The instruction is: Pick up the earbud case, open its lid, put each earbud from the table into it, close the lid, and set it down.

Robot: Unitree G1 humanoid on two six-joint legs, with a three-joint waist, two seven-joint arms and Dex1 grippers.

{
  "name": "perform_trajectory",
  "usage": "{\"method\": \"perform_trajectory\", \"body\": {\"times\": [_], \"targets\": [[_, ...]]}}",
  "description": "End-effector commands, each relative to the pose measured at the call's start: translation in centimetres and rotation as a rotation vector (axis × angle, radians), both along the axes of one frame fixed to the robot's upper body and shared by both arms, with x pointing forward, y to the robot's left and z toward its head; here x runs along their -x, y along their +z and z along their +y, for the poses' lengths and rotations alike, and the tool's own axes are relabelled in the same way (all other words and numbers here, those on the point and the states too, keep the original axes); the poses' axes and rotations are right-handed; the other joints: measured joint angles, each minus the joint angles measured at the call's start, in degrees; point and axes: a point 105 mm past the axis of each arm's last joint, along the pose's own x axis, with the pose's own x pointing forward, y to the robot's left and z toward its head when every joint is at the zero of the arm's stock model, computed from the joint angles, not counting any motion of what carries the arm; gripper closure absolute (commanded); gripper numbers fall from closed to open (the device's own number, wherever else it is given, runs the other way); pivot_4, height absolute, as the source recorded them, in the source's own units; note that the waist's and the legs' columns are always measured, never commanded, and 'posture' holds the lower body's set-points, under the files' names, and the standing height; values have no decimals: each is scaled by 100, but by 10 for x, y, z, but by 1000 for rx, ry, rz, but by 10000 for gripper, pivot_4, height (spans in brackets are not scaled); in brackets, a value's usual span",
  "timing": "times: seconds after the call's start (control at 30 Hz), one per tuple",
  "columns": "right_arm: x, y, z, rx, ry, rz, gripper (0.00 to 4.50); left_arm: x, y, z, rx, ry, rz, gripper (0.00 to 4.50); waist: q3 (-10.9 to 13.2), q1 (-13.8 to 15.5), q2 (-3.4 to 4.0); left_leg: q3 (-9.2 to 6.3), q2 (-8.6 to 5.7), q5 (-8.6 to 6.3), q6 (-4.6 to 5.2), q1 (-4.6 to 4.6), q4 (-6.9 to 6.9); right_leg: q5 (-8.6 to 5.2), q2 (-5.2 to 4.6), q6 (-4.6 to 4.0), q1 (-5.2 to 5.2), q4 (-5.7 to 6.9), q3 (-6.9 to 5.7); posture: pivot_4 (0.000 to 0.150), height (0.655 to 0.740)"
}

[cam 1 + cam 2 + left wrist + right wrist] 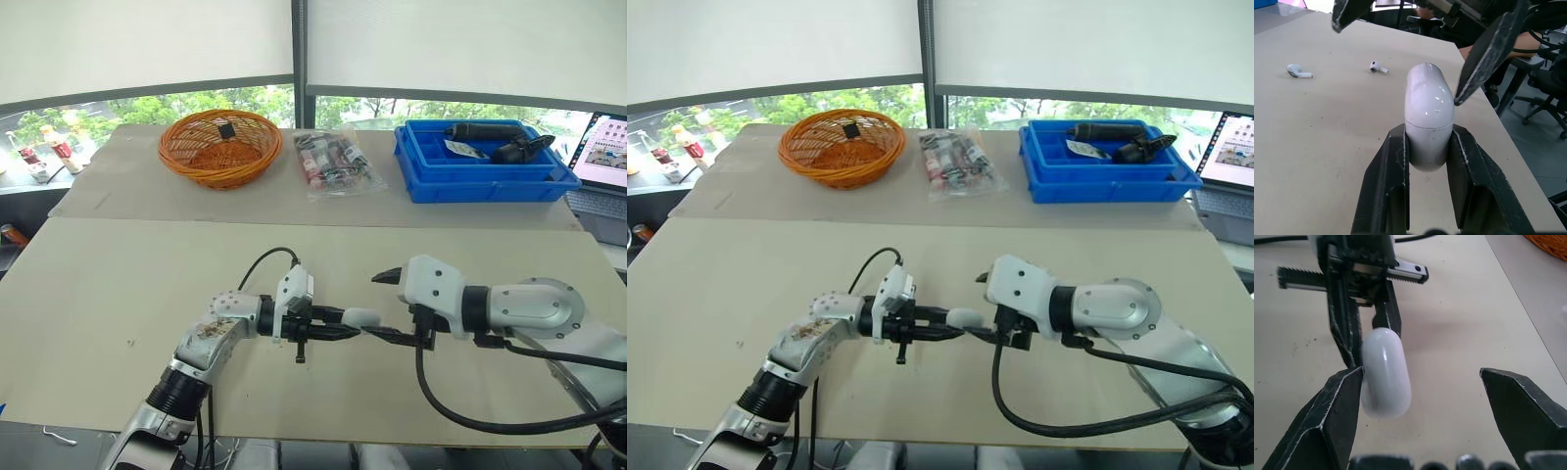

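Two grippers meet lower centre of frame: left gripper [1429,131] pinches the closed earbud case [361,316] above the worktop [147,284]; right gripper [1420,377] has fingers spread around its lid. Off-centre prying could twist it free.

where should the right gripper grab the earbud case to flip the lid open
Probably the rounded lid end of the earbud case, above the seam. That part sticks free of the left gripper, which clamps the lower body by its sides. Bring the open right gripper in from that free end, opposite the left.
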Motion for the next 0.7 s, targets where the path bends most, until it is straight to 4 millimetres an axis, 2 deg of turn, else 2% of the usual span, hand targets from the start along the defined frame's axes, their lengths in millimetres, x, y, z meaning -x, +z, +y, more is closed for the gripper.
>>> {"method": "perform_trajectory", "body": {"times": [0.03, 0.27, 0.57, 0.7], "targets": [[-8, 14, -4, -25, -35, -83, 3071, 9, 11, -4, 17, -60, -42, 39634, 0, 0, 0, 0, 0, 0, 0, 0, 0, 0, 0, 0, 0, 0, 0, 1500, 7114], [-11, 26, -7, -72, -50, -88, 3071, 11, 7, -2, -5, -72, -53, 39634, 0, -1, 0, 0, 0, 0, 0, 0, 0, 0, 0, 0, 0, 1, 0, 1500, 7114], [7, 31, -3, -156, -18, -7, 3071, 7, 4, -1, -6, -48, -65, 39634, 0, 3, 0, 0, 0, 0, 0, 0, 0, 0, 0, 0, 0, 1, 0, 1500, 7114], [8, 36, -15, -166, -58, -104, 3071, -5, 7, 5, 43, 37, -66, 39634, 0, 15, 0, 0, 0, 0, 0, -1, 0, 0, 0, 0, 1, 0, -1, 1500, 7114]]}}
